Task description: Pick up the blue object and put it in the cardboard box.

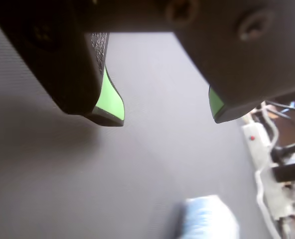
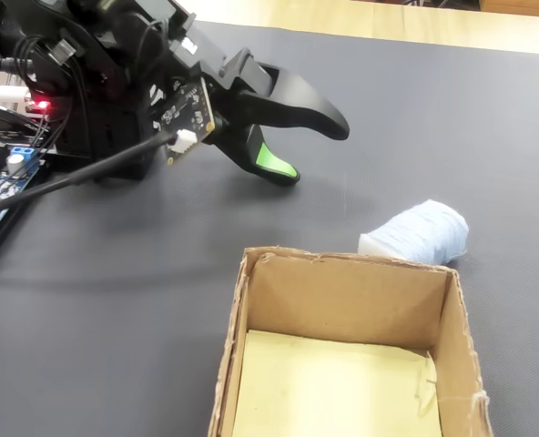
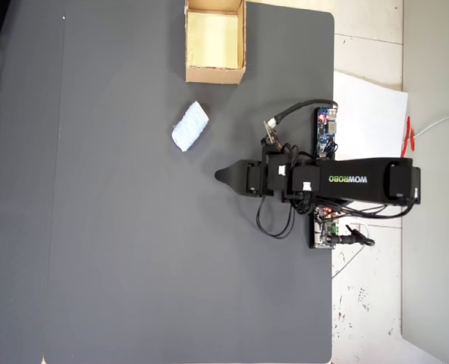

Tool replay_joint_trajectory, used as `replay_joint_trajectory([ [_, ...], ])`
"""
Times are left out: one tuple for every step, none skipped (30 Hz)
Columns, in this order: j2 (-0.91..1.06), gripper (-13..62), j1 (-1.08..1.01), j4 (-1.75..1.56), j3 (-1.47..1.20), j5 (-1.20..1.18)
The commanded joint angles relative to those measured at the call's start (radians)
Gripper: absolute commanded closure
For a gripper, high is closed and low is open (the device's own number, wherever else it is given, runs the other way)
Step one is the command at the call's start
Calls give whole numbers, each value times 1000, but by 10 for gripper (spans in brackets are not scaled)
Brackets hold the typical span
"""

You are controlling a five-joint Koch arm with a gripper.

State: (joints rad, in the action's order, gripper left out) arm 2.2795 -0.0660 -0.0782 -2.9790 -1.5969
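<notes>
Arm poised over the mat, holding nothing.
The gripper (image 1: 167,119) hangs with its jaws spread apart above the dark mat (image 3: 133,265). The blue block (image 3: 189,127) lies on the mat just beside the cardboard box (image 3: 215,73), apart from the gripper.

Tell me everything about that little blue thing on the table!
The blue object is a small, pale light-blue block that looks soft and sponge-like, with whitish speckles and rounded edges. It lies flat on the dark grey mat, just outside the cardboard box, apart from it in the overhead view. Nothing grips it: the end effector is open and off to one side.
</notes>
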Motion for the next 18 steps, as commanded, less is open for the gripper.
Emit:
replay_joint_trajectory([
  [83,156,9,-31,89,2],
  [81,156,9,-26,115,3],
  [80,158,8,-8,141,6],
  [78,158,8,5,155,9],
  [78,158,8,23,175,17],
  [75,158,6,51,196,29],
  [72,158,3,86,221,37],
  [67,158,2,118,247,54],
  [64,158,0,163,276,67],
  [61,158,-3,210,308,86],
  [58,158,-3,250,336,98],
  [54,158,-5,295,371,107],
  [46,158,-8,318,399,109],
  [40,158,-11,327,413,109],
  [31,158,-18,367,443,109],
  [20,158,-21,413,476,109],
  [-11,158,-31,457,526,110],
  [-51,158,-49,472,568,110],
])
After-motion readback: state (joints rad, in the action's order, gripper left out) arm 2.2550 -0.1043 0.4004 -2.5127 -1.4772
